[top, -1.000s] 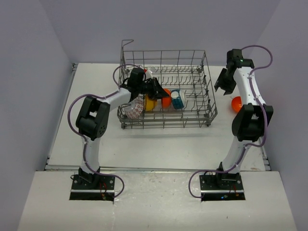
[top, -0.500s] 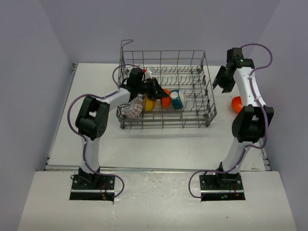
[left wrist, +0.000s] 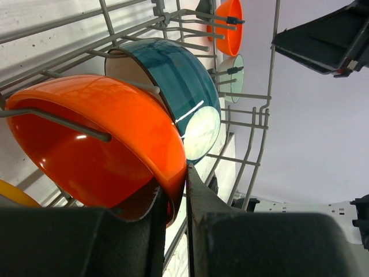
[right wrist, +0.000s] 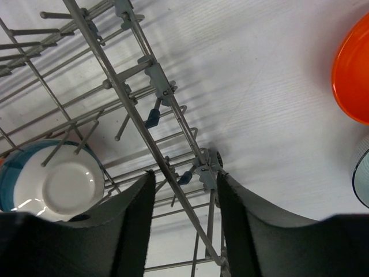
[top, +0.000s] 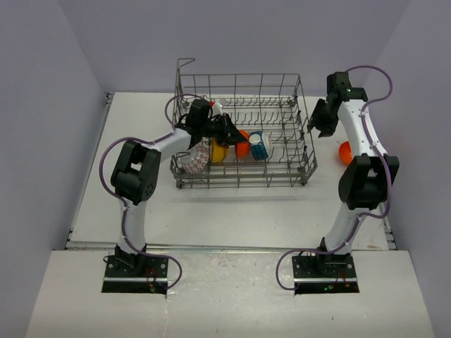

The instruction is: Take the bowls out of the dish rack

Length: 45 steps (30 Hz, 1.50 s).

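Note:
The grey wire dish rack (top: 282,151) stands mid-table. My left gripper (top: 230,131) is inside its left half, shut on the rim of an orange bowl (top: 243,143). The left wrist view shows that rim pinched between the fingers (left wrist: 176,193), with the orange bowl (left wrist: 98,144) leaning on tines. A teal-blue bowl (top: 261,146) stands just right of it and also shows in the left wrist view (left wrist: 179,81). A yellow bowl (top: 219,152) and a white red-patterned bowl (top: 198,160) sit at the rack's left. My right gripper (top: 317,121) is open and empty over the rack's right wall (right wrist: 144,115).
A second orange bowl (top: 345,151) lies on the table right of the rack; it also shows in the right wrist view (right wrist: 353,69), with a pale bowl (right wrist: 363,180) beside it. Grey walls close in the table on three sides.
My right gripper has moved left, from beside the rack to over its right wall. My left gripper and the bowls have not moved.

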{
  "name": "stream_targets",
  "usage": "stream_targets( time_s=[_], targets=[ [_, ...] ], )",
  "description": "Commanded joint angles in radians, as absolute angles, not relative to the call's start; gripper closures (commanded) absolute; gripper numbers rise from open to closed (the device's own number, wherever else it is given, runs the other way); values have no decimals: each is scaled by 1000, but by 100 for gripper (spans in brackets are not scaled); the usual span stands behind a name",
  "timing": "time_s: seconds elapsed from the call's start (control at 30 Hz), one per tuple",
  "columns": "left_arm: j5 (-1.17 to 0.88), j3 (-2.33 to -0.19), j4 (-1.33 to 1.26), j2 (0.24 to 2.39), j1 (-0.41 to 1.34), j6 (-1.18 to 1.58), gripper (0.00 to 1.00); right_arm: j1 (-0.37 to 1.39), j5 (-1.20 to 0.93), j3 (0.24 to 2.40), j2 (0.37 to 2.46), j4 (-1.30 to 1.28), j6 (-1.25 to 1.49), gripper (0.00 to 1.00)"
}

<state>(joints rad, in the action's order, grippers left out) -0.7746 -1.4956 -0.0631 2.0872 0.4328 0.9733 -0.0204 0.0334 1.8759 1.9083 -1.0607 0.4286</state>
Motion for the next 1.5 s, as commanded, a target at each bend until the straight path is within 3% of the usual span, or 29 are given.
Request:
stream_targets(
  time_s=[0.0, 0.03, 0.07, 0.17, 0.2, 0.57, 1.0, 1.27, 1.47],
  targets=[
    [-802, -1534, -186, 2097, 396, 986, 100, -15, 18, 1855, 1879, -1043, 431, 56],
    [-802, -1537, -184, 2097, 394, 989, 100, -17, 17, 1849, 1882, -1040, 433, 61],
    [-804, -1542, -180, 2097, 394, 989, 100, -17, 12, 1829, 1884, -1032, 436, 75],
    [-807, -1555, -172, 2097, 396, 989, 100, -15, 6, 1810, 1893, -1014, 446, 97],
    [-810, -1555, -172, 2095, 396, 991, 100, -15, 6, 1812, 1897, -1014, 449, 100],
    [-870, -1448, -316, 2059, 353, 1034, 100, -18, 29, 1824, 1927, -1022, 482, 100],
    [-880, -1442, -155, 2055, 295, 922, 100, -35, 11, 1862, 1956, -1034, 495, 100],
    [-994, -1319, -847, 2086, 298, 1354, 100, -28, 12, 1816, 1963, -1019, 482, 100],
    [-992, -1359, -979, 2121, 307, 1496, 100, -28, 20, 1832, 1973, -1020, 474, 100]
  ],
)
